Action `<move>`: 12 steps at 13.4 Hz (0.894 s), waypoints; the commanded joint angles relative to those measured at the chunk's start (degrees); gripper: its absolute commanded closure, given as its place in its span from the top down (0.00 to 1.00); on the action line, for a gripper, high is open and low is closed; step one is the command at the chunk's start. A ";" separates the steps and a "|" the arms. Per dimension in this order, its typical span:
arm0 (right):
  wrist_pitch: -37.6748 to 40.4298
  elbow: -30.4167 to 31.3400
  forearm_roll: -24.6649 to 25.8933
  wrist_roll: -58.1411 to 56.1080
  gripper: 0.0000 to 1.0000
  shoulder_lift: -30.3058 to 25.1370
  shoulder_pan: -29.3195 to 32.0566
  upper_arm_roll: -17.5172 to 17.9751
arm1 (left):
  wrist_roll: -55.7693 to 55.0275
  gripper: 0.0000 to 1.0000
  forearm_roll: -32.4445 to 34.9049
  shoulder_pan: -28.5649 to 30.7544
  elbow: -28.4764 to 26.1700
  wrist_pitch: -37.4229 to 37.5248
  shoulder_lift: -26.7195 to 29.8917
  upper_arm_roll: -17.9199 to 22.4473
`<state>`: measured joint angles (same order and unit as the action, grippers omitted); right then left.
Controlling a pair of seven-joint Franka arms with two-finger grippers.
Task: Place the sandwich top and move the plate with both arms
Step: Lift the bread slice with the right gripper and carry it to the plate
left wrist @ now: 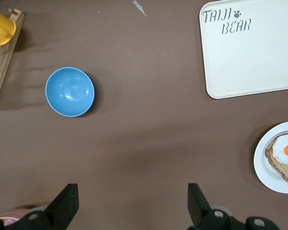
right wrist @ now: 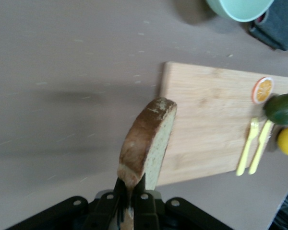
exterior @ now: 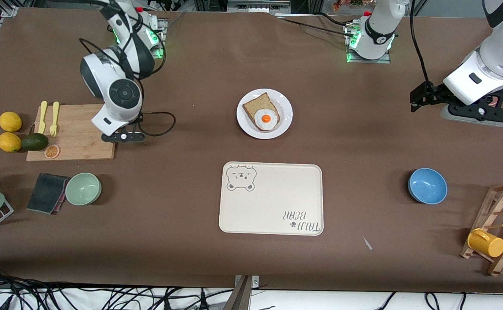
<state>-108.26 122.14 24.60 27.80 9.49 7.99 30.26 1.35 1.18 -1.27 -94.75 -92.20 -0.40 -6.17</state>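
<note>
My right gripper [right wrist: 133,184] is shut on the sandwich top [right wrist: 149,141], a plain brown slice held on edge above the corner of the wooden cutting board [right wrist: 216,120]. In the front view this gripper [exterior: 122,137] hangs over the board's edge and hides the slice. The small white plate [exterior: 287,107] sits mid-table and carries a bread slice with a fried egg [exterior: 265,118]. It also shows in the left wrist view [left wrist: 261,163]. My left gripper [left wrist: 133,203] is open and empty, up over bare table at the left arm's end [exterior: 417,100].
The cream bear tray [exterior: 273,202] lies nearer the camera than the plate. The cutting board [exterior: 79,133] holds a yellow knife, a yellow fork and an orange slice, with lemons and an avocado beside it. A green bowl [exterior: 83,188], a blue bowl [exterior: 427,186] and a rack with a yellow mug [exterior: 486,242] stand nearer the camera.
</note>
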 commanded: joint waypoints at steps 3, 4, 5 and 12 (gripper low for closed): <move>3.94 -8.93 -4.39 -0.92 0.00 -0.70 -0.60 12.42 | 0.76 1.00 -1.62 0.57 1.32 1.23 -0.31 -0.25; 3.76 -9.63 -4.30 -0.13 0.00 -1.05 -2.44 14.63 | 0.76 1.00 -1.54 0.57 1.32 1.23 -0.31 -0.25; 3.76 -10.16 -4.39 0.58 0.00 -1.14 -4.20 15.08 | 0.68 1.00 -1.62 0.57 1.32 1.23 -0.31 -0.25; 3.85 -26.92 -3.51 7.00 0.00 11.94 -24.48 7.47 | 0.68 1.00 -1.54 0.48 1.32 1.23 -0.31 -0.34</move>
<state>-105.79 103.98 20.66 33.80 14.92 -11.04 42.39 1.35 1.18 -1.27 -94.74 -92.19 -0.40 -6.20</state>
